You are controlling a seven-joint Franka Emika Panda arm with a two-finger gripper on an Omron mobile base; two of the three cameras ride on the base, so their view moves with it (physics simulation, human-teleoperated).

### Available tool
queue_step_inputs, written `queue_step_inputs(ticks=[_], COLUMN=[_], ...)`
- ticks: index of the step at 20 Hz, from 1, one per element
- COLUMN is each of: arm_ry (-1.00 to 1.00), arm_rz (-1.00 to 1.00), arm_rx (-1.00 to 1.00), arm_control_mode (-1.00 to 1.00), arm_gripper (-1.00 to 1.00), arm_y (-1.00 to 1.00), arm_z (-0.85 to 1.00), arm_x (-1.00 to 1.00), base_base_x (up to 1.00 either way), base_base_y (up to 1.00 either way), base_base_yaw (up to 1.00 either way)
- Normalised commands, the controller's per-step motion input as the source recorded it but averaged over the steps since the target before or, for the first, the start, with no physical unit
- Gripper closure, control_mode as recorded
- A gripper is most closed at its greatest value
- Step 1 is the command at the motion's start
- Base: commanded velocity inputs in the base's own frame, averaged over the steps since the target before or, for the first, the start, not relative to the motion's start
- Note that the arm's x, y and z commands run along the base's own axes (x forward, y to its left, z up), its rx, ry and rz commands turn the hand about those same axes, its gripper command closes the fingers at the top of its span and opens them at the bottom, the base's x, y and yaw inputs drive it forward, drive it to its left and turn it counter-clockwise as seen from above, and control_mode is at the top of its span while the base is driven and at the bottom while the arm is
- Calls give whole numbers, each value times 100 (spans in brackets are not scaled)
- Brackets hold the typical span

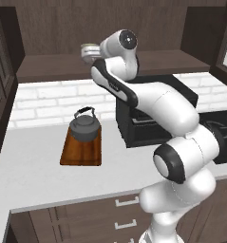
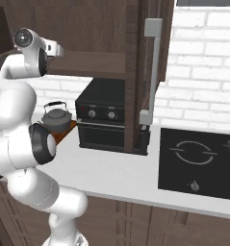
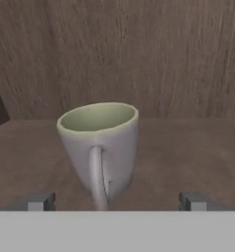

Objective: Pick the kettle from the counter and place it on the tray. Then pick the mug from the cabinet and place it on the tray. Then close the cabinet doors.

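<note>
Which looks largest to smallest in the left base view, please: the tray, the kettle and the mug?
1. tray, the largest.
2. kettle, standing on the tray.
3. mug, the smallest, though it sits farther back on the cabinet shelf and is partly hidden by the arm.

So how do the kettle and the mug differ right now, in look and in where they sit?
The kettle is dark grey and squat with an arched top handle; the mug is pale with a greenish inside and a side handle. The kettle already stands on the tray down on the counter; the mug is up on the cabinet shelf. The kettle looks clearly larger than the mug. Both stand upright.
</note>
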Motion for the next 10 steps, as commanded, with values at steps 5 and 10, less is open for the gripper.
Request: queue_step_inputs(ticks=[5, 10], arm_ry=[3, 5], arm_rz=[0, 0], arm_rx=[0, -3], arm_control_mode=[-100, -100], arm_gripper=[-100, -100], arm_y=[19, 10], arm_z=[-1, -10], arm_x=[20, 24], base_base_x=[0, 0], base_base_y=[0, 0], base_base_yaw=[0, 0])
